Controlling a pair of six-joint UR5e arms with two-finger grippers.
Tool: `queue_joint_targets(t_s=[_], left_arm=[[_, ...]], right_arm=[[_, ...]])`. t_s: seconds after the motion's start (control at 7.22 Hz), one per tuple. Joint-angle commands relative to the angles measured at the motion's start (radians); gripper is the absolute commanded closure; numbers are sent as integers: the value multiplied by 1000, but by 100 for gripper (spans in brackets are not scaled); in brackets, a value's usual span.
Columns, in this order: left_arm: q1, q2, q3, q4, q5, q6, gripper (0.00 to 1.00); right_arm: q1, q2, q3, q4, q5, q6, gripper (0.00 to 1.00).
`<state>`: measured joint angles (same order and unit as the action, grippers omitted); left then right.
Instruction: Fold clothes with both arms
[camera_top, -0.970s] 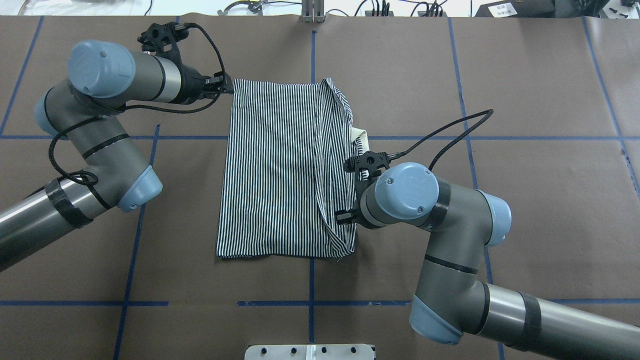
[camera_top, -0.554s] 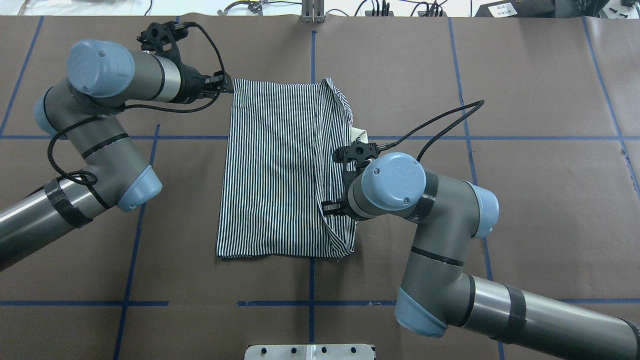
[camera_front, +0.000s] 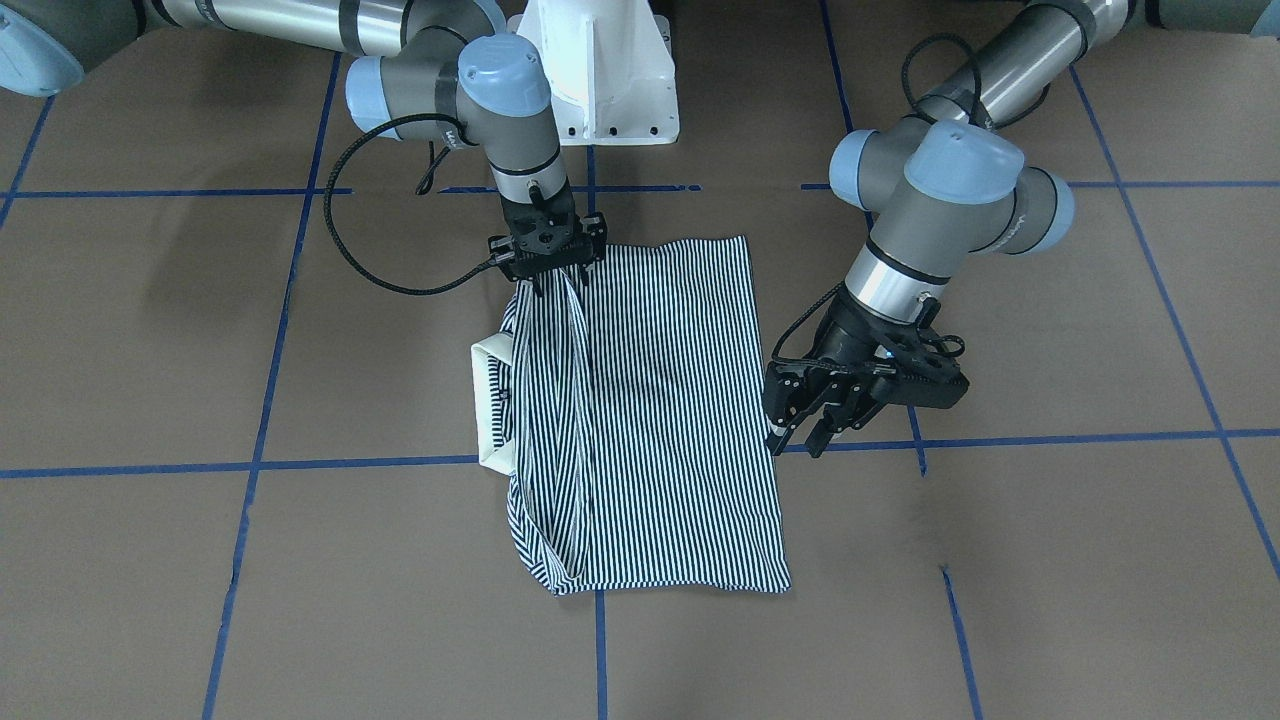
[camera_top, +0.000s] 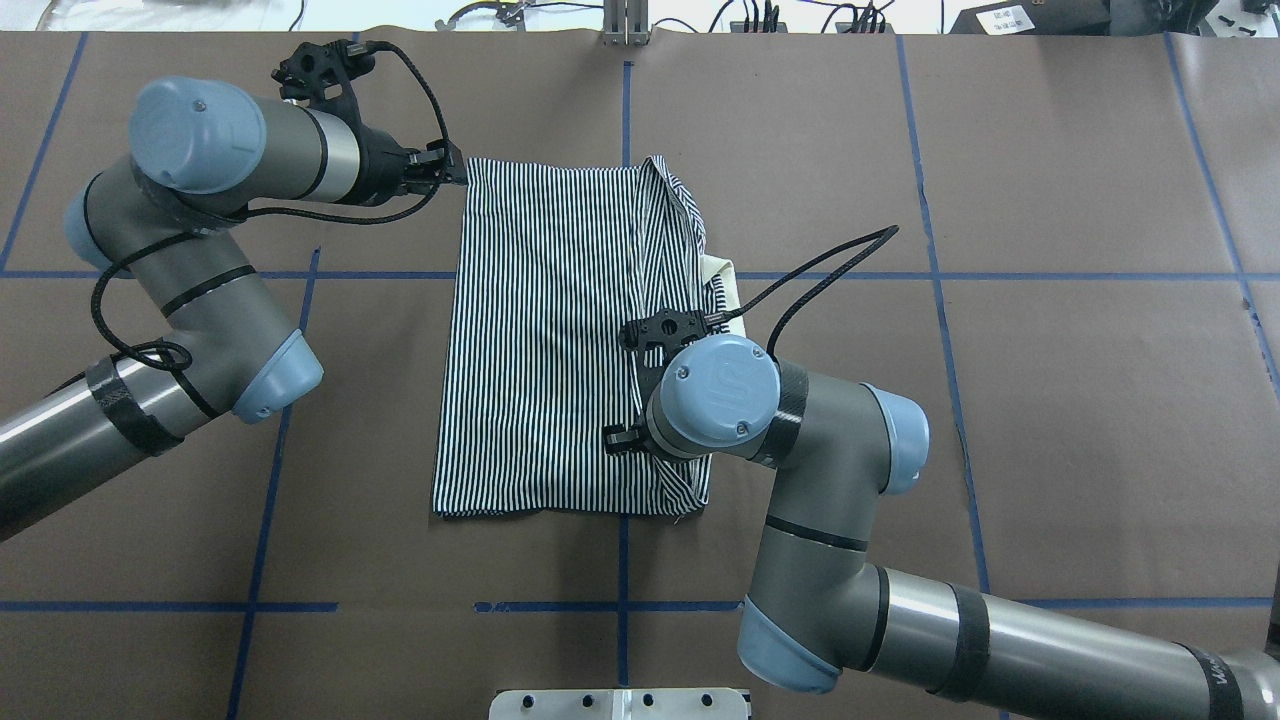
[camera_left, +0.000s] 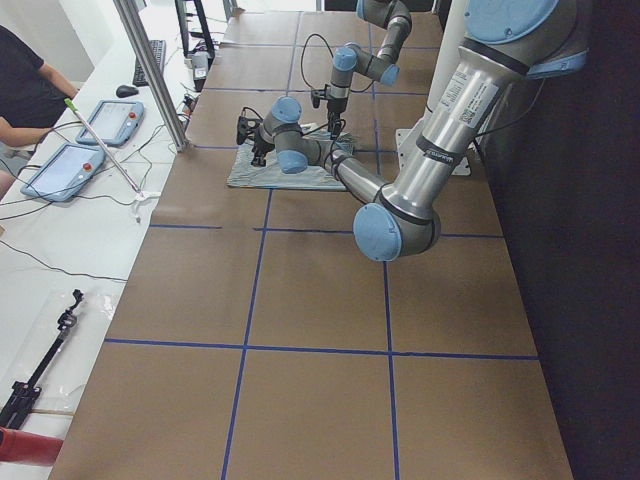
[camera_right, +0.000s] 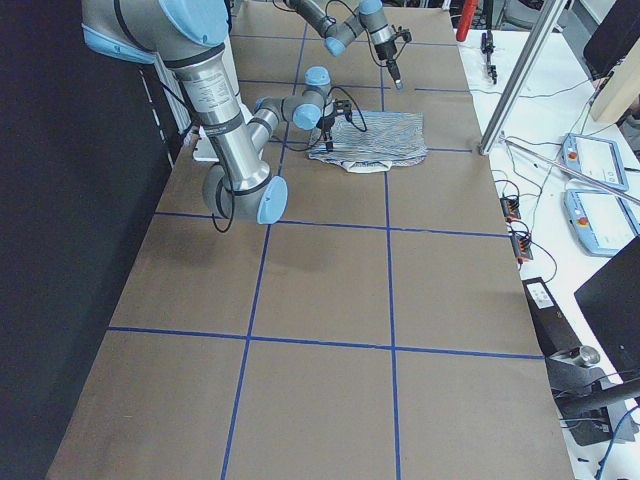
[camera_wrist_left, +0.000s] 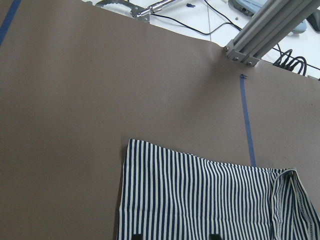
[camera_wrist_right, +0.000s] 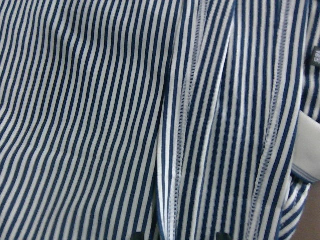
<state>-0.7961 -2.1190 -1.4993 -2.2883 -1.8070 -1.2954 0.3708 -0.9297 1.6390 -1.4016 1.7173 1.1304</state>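
The striped polo shirt (camera_top: 540, 340) lies flat on the brown table, folded lengthwise, its cream collar (camera_top: 722, 275) poking out on its right side. My right gripper (camera_front: 558, 283) is part open, low over a fold of the shirt (camera_front: 670, 420) near the hem end. In the overhead view its own wrist hides it. The right wrist view shows only striped cloth and seams (camera_wrist_right: 100, 100) close up. My left gripper (camera_top: 455, 172) is open and empty, hovering at the shirt's far left corner (camera_wrist_left: 127, 145).
The white pedestal base (camera_front: 600, 70) stands at the robot's side of the table. Blue tape lines (camera_top: 625, 110) grid the brown surface. A metal post (camera_top: 625, 25) stands at the far edge. Operators' tablets (camera_left: 100, 120) lie beyond that edge.
My right arm has moved to the left over the shirt's right part, and its gripper has opened. My left arm has hardly moved.
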Motion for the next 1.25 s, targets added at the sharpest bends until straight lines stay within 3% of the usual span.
queue_joint_targets(t_s=[0.0,0.55,1.11], left_arm=[[0,1,-1,0,0,-1,47],[3,7,-3,0,0,-1,46],[5,7,-3,0,2,-27,47]], right_arm=[[-9,0,-1,-1,-4,0,100],[39,-21,31,4,13,-20,100],[8,-128,106,1,-1,-4,100]])
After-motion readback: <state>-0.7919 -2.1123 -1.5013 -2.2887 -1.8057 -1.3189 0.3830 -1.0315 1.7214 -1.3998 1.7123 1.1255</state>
